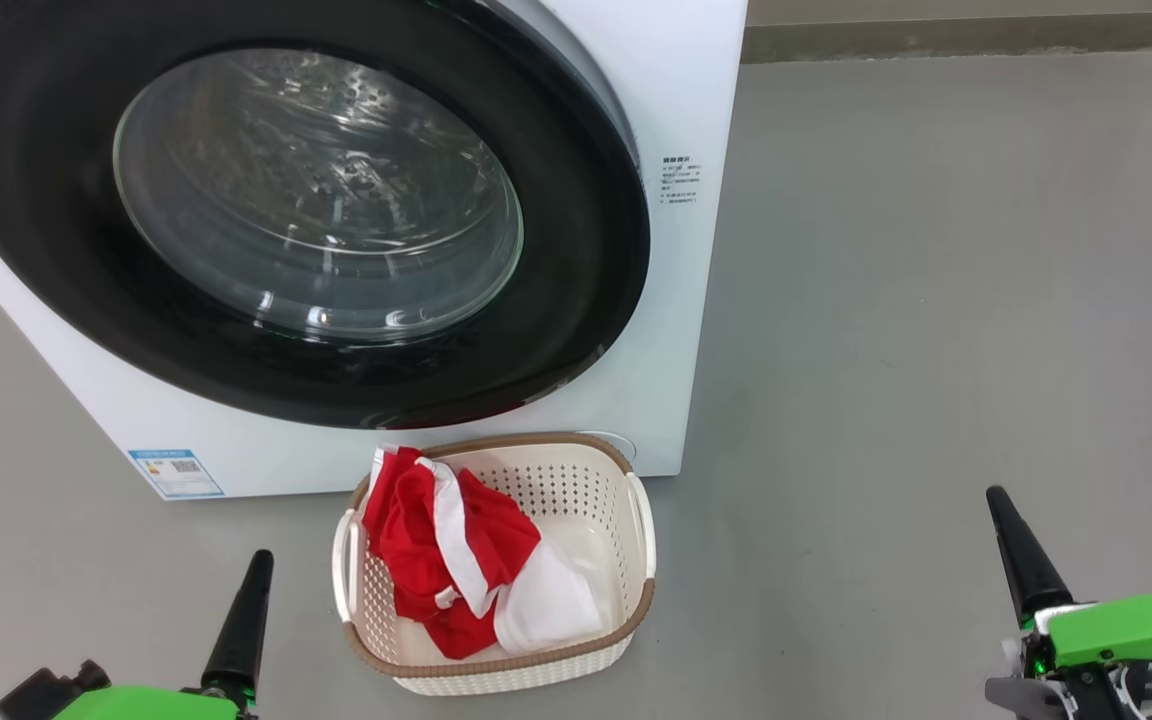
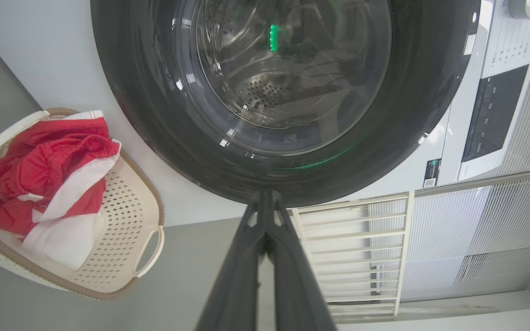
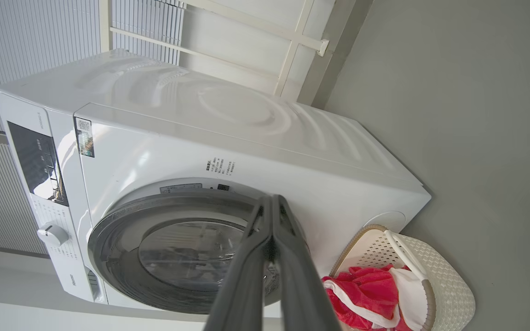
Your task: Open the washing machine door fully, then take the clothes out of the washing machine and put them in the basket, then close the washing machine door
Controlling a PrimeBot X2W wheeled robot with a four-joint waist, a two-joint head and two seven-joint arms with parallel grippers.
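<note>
1. Left gripper (image 1: 254,580), head view, 7 o'clock: the two long dark fingers are pressing together with no gap and are gripping nothing. It is hovering near the basket's left handle. Risk: any sweep toward 3 o'clock is likely to knock the light basket sideways.
2. Large round washing machine door with its glossy black rim and bulging glass window (image 1: 316,200), 11 o'clock: it is sitting against the front of the big white front-loading washing machine (image 1: 676,100) and looking closed. I cannot tell whether the latch is catching. Risk: if it isn't, the door is liable to swing back out over the basket.
3. Small cream perforated plastic basket with the brown woven-look rim (image 1: 576,485), 6 o'clock, is standing just beside the machine's base. The soft red clothes with white panels (image 1: 426,540) are lying inside, bunched to the left. One white-trimmed edge is hanging over the far-left rim. Risk: a bump could be pulling that fabric out onto the floor.
4. Right gripper (image 1: 1006,520), 4 o'clock: its fingers are meeting at the tip and carrying nothing, well apart from everything. Risk: reaching for the door means crossing over the basket.
</note>
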